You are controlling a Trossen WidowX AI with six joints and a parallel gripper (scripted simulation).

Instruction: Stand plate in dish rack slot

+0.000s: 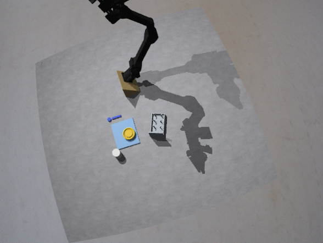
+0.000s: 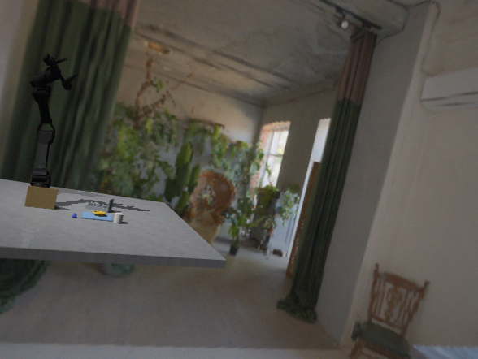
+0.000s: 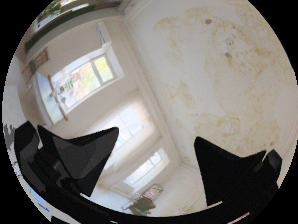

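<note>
The yellow plate (image 1: 128, 133) (image 2: 99, 213) lies flat on a light-blue square mat (image 1: 118, 134) (image 2: 86, 216). The grey dish rack (image 1: 157, 123) (image 2: 97, 206) stands beside the mat, to its right in the top view, with short dark rails inside and a taller wall at one end. No plate stands in it. My gripper (image 2: 71, 67) (image 3: 158, 137) is open and empty, raised high above the table and far from plate and rack. In the top view it is partly cut off at the top edge.
A white cup (image 1: 116, 153) (image 2: 118, 218) stands by the mat's corner. A blue stick (image 1: 116, 117) and a small blue round piece (image 1: 109, 119) lie at the mat's opposite side. The arm rises from a wooden block (image 1: 131, 87) (image 2: 41, 197).
</note>
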